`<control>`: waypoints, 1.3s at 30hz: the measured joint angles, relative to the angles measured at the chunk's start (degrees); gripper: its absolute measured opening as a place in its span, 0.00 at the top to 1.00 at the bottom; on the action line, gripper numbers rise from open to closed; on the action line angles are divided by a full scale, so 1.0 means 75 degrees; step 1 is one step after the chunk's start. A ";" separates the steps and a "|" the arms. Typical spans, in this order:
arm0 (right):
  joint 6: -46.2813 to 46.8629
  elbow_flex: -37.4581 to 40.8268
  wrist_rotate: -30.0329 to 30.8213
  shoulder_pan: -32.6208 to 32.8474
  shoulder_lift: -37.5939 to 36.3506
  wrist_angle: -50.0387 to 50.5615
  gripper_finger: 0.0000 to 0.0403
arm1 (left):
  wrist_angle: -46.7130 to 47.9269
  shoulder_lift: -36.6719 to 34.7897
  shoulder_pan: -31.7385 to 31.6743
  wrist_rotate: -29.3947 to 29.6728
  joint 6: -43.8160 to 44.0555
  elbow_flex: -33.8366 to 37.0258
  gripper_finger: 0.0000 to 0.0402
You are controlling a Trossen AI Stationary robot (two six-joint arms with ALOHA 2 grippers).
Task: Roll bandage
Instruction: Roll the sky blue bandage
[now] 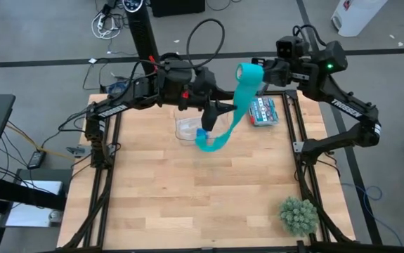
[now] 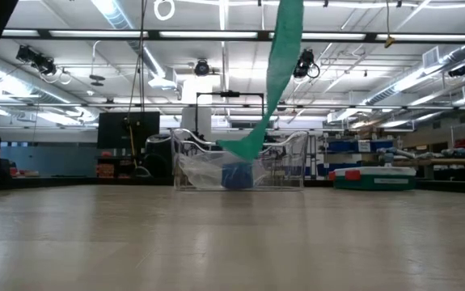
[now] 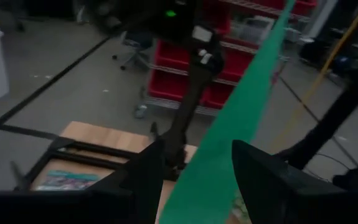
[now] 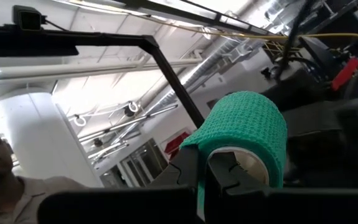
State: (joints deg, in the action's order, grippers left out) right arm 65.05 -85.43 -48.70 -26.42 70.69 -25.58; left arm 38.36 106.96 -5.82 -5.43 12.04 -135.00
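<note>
Light wooden desk point(image 1: 187, 197): right pincer point(image 1: 256, 70), raised, clamps the teal-green fabric bandage point(image 1: 240, 98) roll; its ribbon hangs down between the spread fingers of the left pincer point(image 1: 223, 110).

We are holding the bandage point(image 1: 242, 98) up with our right tool point(image 1: 258, 72), its roll at the tool and its ribbon hanging down past our left tool point(image 1: 224, 109) toward a clear container point(image 1: 187, 128) on the wooden surface point(image 1: 202, 197).
</note>
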 joint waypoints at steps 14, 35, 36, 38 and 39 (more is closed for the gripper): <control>-0.0084 0.0000 0.0048 0.0009 0.0164 -0.0155 1.00 | 0.0061 0.0151 0.0007 -0.0478 -0.0175 0.0003 0.95; 0.0378 0.0000 0.0104 0.0057 -0.0025 -0.0153 1.00 | 0.1147 -0.0181 -0.0009 0.3201 -0.1690 0.0000 0.99; 0.0339 0.0000 0.0095 0.0107 -0.0025 -0.0031 1.00 | 0.1075 -0.0189 -0.0009 0.3241 -0.1791 0.0000 0.99; 0.0157 0.0000 0.0073 0.0241 -0.0007 0.0180 1.00 | 0.0936 -0.0203 -0.0009 0.3294 -0.1948 0.0000 0.99; 0.0083 0.0000 0.0050 0.0309 0.0022 0.0206 1.00 | 0.0940 -0.0208 -0.0009 0.3296 -0.1994 0.0000 0.99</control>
State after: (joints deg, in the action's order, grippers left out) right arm 65.67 -85.43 -48.33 -24.10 70.85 -24.03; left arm 45.41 105.41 -5.89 19.29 -2.92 -135.00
